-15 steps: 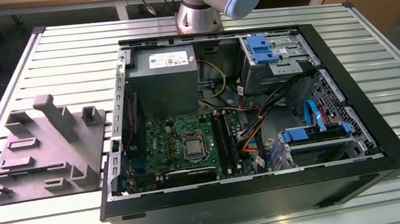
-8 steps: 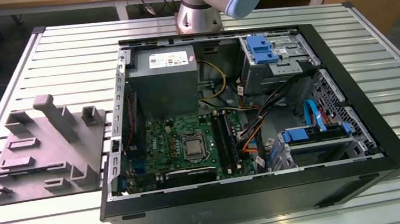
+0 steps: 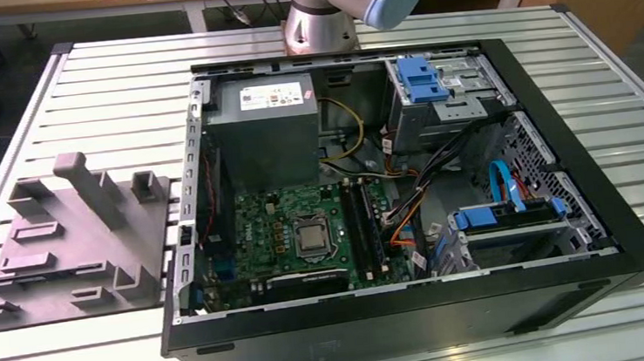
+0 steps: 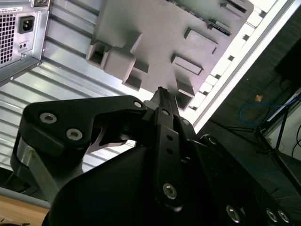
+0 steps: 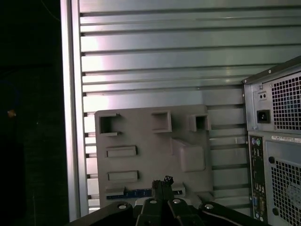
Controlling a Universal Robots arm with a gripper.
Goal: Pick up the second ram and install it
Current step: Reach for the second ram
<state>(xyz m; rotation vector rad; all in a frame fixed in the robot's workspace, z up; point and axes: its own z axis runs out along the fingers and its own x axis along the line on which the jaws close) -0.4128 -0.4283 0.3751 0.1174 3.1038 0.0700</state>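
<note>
Fingers (image 5: 159,190) look pressed together and hold nothing. They hang over the grey tray (image 5: 141,141) on the table (image 5: 164,61), at the exterior view's left of the case (image 3: 427,311). The second ram (image 5: 134,193) lies in a slot at the tray's edge. Risks: going down closed, they'd jab the stick, and an off-centre grip would tilt it.

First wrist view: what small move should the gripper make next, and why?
Probably descend toward the second ram: the gripper hovers above the grey fixture tray, where that stick lies in an edge slot, not yet grasped.
</note>
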